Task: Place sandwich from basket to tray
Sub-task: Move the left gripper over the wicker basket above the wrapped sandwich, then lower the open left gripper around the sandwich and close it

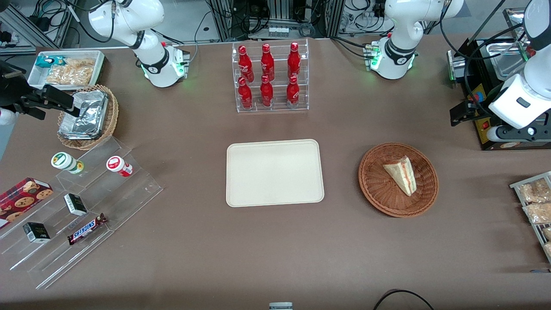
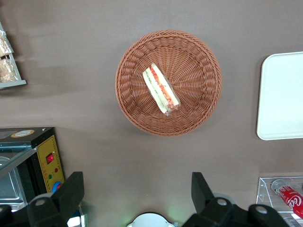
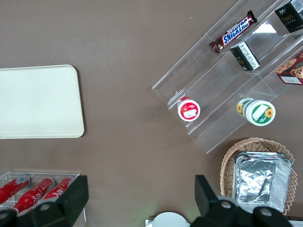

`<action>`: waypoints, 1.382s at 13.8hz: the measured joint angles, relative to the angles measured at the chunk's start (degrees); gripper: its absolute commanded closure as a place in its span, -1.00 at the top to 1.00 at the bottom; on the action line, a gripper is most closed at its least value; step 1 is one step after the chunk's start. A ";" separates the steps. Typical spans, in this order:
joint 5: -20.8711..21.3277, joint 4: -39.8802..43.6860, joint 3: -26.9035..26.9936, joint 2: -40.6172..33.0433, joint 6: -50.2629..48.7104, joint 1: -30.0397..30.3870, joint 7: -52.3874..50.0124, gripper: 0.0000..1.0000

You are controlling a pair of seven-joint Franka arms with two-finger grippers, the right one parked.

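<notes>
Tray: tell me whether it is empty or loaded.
Empty. The tray shows bare; the sandwich lies in the basket. The open gripper hangs above the table, apart from the basket.

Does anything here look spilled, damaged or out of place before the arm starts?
Nothing stands out. The sandwich lies whole in the basket, the tray sits flat and bare beside it, and the gripper, fingers open, hangs high above the table, nothing held.

The working arm is glossy white with rounded shells, black joint rings and a green-lit base. Its black two-finger tool [image 2: 137, 194], up near the working arm's end of the worktop, has blocky, wedge-shaped fingers [image 2: 71, 191] spread wide, with round silver screws on its body.
</notes>
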 measured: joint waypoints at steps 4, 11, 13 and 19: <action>0.00 -0.42 0.00 0.41 0.49 -0.04 0.00 1.00; 0.00 -12.89 0.00 0.77 9.27 -0.10 -1.12 1.00; 0.00 -18.14 -0.02 0.86 15.74 -0.25 -3.42 1.00; 0.00 -35.96 -0.19 1.01 40.51 -0.91 -10.06 1.00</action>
